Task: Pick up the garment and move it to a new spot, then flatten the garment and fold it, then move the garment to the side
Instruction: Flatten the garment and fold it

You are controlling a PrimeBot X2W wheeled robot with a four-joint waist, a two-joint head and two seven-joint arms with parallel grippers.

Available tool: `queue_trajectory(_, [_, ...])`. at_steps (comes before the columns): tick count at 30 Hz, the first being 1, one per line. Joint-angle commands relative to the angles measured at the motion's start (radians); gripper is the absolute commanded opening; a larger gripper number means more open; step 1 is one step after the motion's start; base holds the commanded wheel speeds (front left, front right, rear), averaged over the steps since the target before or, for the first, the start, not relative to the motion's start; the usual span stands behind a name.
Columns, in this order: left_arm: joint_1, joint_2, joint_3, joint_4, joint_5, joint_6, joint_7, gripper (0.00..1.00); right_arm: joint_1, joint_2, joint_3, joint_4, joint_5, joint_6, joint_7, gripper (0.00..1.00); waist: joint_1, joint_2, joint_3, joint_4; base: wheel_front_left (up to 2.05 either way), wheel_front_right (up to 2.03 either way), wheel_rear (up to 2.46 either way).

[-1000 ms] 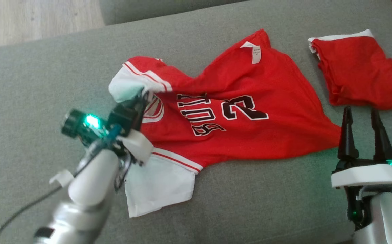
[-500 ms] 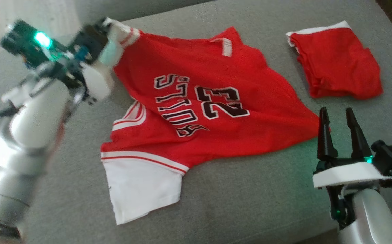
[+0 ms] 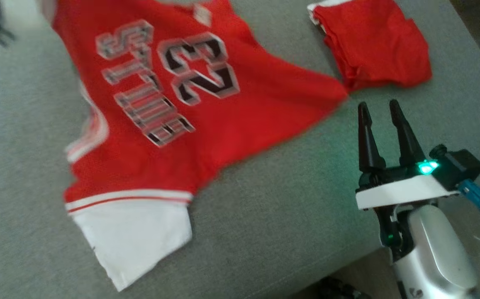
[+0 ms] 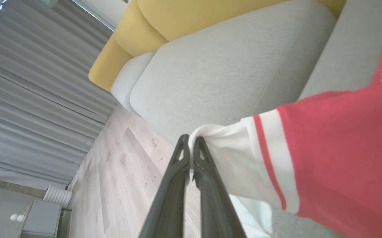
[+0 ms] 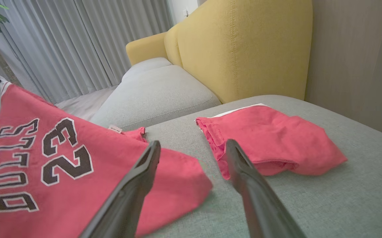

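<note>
Hanging from the left gripper (image 4: 191, 141), which pinches one white sleeve's edge, the red jersey (image 3: 244, 112) runs sleeve to sleeve up and down the head view (blurred there), hem corner pointing right, lower sleeve on the grey couch (image 3: 264, 216). The right gripper (image 3: 383, 108) stands spread near that corner.

The left gripper (image 4: 191, 140) has its two dark fingers pressed together, pinching the garment (image 4: 326, 158) at their tips. The right gripper (image 3: 380, 107) has its fingers spread apart and pointing forward, and its pale forearm (image 3: 434, 249) is behind it.
</note>
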Motion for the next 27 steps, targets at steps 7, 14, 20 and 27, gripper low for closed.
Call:
queue_trajectory(7, [-0.227, 0.033, 0.045, 0.091, 0.009, 0.070, -0.145, 1.00, -0.040, -0.007, 0.044, -0.060, 0.027, -0.001, -0.011, 1.00, -0.0001, 0.0000, 0.085, -0.044, 0.00, 0.00, 0.00])
queue_trajectory(14, [-0.203, -0.052, 0.065, 0.162, -0.034, 0.120, -0.306, 1.00, -0.048, -0.007, 0.015, -0.058, -0.011, -0.001, -0.011, 1.00, -0.0001, 0.0000, 0.064, 0.032, 0.00, 0.00, 0.00])
queue_trajectory(20, [-0.041, -0.145, 0.159, 0.165, -0.188, 0.145, -0.445, 1.00, -0.045, -0.007, -0.064, -0.074, -0.082, -0.001, -0.011, 1.00, -0.0001, 0.0000, -0.026, 0.165, 0.00, 0.00, 0.00])
queue_trajectory(27, [0.197, -0.214, 0.246, 0.081, -0.328, 0.158, -0.476, 1.00, -0.001, -0.007, -0.139, -0.079, -0.130, -0.001, -0.011, 1.00, -0.0001, 0.0000, -0.109, 0.270, 0.00, 0.00, 0.00])
